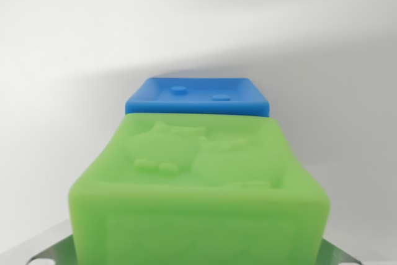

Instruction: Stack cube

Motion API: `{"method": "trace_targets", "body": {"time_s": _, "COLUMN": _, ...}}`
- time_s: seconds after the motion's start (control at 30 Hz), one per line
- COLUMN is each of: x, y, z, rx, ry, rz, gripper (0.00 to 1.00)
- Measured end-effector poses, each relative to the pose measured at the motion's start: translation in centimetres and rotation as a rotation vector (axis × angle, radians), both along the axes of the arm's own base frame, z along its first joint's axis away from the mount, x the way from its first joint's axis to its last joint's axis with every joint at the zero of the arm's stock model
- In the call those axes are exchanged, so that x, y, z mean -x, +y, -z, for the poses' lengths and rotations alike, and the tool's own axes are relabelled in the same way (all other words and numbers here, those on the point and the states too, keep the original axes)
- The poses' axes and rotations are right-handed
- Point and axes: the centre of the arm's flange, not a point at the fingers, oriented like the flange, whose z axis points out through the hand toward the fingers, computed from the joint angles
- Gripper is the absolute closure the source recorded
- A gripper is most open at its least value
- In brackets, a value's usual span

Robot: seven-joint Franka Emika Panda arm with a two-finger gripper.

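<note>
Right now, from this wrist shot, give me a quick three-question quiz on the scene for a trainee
1. True or false: the green cube fills the near part of the wrist view, with the blue cube beyond it.
2. What is moulded on the green cube's top face? A) raised owl-like figures B) printed numbers C) nothing
3. Fill in: the surface behind both cubes is plain ____.

Key: 1 true; 2 A; 3 white.
</note>
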Motion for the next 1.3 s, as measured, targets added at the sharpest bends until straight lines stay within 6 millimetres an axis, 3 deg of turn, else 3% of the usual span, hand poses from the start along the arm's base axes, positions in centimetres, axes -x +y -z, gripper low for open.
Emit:
{"method": "trace_targets", "body": {"time_s": 0.03, "x": 0.0, "y": 0.0, "z": 0.03, "rx": 0.0, "ry": 0.0, "rz": 0.0, "gripper": 0.0}}
{"method": "trace_targets", "body": {"time_s": 1.3, "x": -0.05, "y": 0.0, "z": -0.06, "rx": 0.0, "ry": -0.001, "rz": -0.001, "gripper": 0.0}}
